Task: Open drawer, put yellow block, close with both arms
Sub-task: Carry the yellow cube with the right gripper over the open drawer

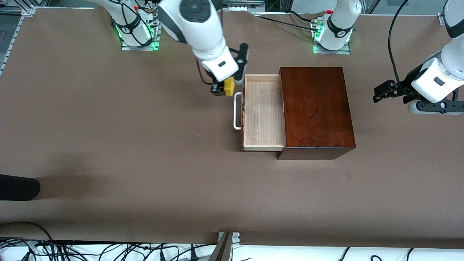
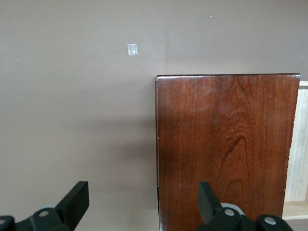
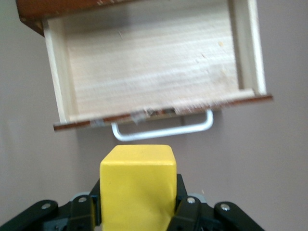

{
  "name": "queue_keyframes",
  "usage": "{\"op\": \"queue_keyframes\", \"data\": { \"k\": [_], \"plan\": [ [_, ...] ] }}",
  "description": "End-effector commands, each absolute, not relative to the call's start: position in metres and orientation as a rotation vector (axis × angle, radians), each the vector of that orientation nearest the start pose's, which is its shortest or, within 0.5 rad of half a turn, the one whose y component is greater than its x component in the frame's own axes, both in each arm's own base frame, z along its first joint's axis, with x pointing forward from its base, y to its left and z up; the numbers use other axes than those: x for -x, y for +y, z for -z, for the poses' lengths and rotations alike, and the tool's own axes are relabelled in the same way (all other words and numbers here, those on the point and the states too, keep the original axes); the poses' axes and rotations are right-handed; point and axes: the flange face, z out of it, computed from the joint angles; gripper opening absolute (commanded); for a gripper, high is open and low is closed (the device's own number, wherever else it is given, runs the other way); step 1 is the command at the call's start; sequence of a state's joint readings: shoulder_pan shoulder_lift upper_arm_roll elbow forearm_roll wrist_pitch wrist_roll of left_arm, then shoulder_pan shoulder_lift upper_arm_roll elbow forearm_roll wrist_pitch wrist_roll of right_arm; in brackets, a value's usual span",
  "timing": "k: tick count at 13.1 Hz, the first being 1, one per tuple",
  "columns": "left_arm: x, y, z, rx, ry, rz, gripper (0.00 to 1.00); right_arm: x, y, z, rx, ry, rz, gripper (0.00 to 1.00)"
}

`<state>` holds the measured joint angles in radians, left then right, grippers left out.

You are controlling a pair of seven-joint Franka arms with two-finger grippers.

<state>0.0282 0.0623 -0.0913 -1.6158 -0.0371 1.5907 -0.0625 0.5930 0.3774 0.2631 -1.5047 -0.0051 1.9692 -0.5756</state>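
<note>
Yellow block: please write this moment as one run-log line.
drawer: open, nothing inside | yellow block: held by right gripper, above table beside handle | left gripper: open, waiting

A robotics laboratory: two white robot arms (image 1: 195,29) (image 1: 440,74) stand bolted by metal base plates (image 1: 137,45) (image 1: 331,49), lit with green status lights, along one edge of a wide surface (image 1: 108,127) covered in plain brown sheeting. Aluminium framing (image 1: 14,32) borders the surface, and a tangle of black cables (image 1: 90,250) runs along the edge nearest the front camera. A polished wooden box (image 1: 317,108) serves as the test prop.
</note>
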Motion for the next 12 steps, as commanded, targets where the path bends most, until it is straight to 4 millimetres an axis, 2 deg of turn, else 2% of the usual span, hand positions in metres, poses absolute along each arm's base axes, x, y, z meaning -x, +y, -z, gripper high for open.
{"op": "queue_keyframes", "data": {
  "k": [1,7,12],
  "plan": [
    [-0.575,-0.046,-0.579,3.164,0.056,-0.109,1.00,-0.460,0.532,-0.458,2.287,-2.015,0.166,0.01],
    [-0.581,-0.050,-0.581,3.170,0.066,-0.071,1.00,-0.450,0.590,-0.420,2.305,-2.061,0.192,0.01],
    [-0.581,-0.050,-0.581,3.168,0.066,-0.070,1.00,-0.449,0.610,-0.379,2.303,-2.115,0.229,0.01]
  ]
}}
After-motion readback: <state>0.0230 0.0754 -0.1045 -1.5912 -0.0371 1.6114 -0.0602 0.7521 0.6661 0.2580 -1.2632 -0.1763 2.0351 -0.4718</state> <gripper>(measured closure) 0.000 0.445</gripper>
